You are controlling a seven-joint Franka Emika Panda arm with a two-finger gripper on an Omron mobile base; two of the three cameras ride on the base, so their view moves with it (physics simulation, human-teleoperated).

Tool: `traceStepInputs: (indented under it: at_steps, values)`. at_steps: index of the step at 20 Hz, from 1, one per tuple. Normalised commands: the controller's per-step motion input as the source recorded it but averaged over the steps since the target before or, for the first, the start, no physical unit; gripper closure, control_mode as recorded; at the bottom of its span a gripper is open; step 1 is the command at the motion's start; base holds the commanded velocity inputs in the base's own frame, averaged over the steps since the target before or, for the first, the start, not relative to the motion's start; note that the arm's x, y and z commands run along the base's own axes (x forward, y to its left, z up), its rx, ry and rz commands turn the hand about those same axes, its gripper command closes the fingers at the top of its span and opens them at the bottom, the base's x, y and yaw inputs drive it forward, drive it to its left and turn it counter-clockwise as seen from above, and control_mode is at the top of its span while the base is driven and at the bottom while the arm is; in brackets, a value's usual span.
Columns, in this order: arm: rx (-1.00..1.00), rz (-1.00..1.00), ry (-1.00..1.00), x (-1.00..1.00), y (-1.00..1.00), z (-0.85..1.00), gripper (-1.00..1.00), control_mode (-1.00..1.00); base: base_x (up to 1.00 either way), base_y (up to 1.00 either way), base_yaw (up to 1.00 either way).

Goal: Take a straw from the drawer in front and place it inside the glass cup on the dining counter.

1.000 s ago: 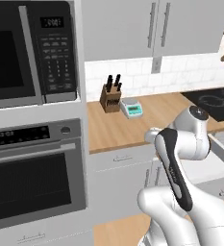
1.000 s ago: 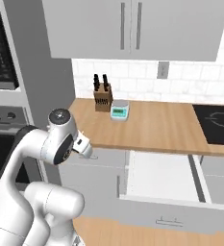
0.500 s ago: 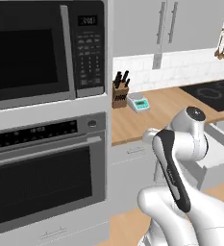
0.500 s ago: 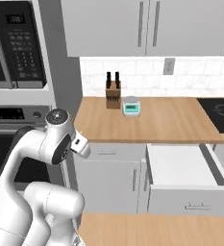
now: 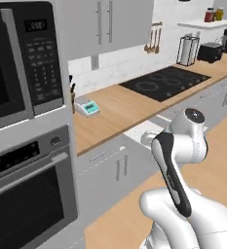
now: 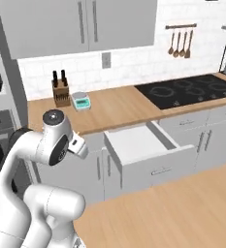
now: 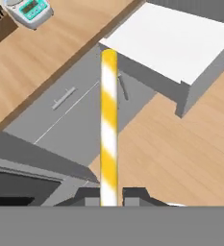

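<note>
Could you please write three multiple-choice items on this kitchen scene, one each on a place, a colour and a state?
1. Where does the small scale stand?
A. on the floor
B. on the wooden worktop beside the knife block
C. inside the drawer

2. What colours is the straw?
A. yellow and white stripes
B. solid black
C. red and blue

3. What state is the drawer in?
A. shut
B. taken out and lying on the floor
C. pulled open

Answers: 1 B, the scale sits on the worktop next to the block. 2 A, the hand view shows the stripes. 3 C, its white inside is exposed; the hand is shut on the straw.
</note>
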Motion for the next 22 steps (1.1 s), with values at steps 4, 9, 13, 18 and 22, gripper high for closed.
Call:
traceStepInputs:
  at_steps: [4, 9, 13, 18, 22]
  values:
    - [0.0, 0.0, 0.0, 0.0, 0.0, 0.0, 1.0, 1.0, -0.09, 0.01, -0.76]
    - [0.0, 0.0, 0.0, 0.0, 0.0, 0.0, 1.0, 1.0, -0.12, 0.0, -0.77]
    - [0.0, 0.0, 0.0, 0.0, 0.0, 0.0, 1.0, 1.0, -0.06, 0.0, -0.77]
    - [0.0, 0.0, 0.0, 0.0, 0.0, 0.0, 1.0, 1.0, -0.06, 0.0, -0.72]
    - [0.0, 0.0, 0.0, 0.0, 0.0, 0.0, 1.0, 1.0, -0.33, 0.22, -0.52]
